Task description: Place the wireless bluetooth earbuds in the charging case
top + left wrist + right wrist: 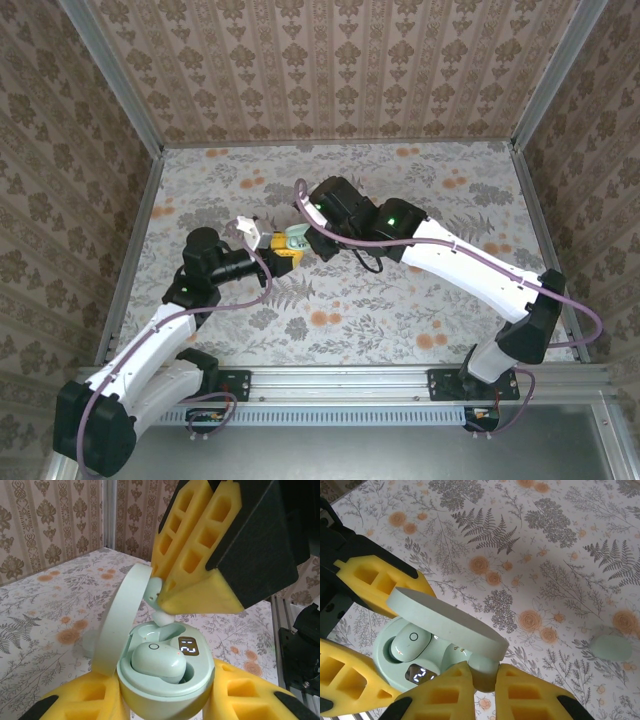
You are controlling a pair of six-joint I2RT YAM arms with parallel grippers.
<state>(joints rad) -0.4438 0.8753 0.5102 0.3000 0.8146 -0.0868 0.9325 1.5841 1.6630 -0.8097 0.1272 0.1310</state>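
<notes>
Left gripper (165,702) grips the open charging case (167,682), one earbud (157,661) seated inside; right gripper (485,677) pinches a second earbud (161,616) just above the case's empty well.

Floral-patterned table (560,540); one pale green piece (611,647), maybe an earbud, lies on it.
</notes>
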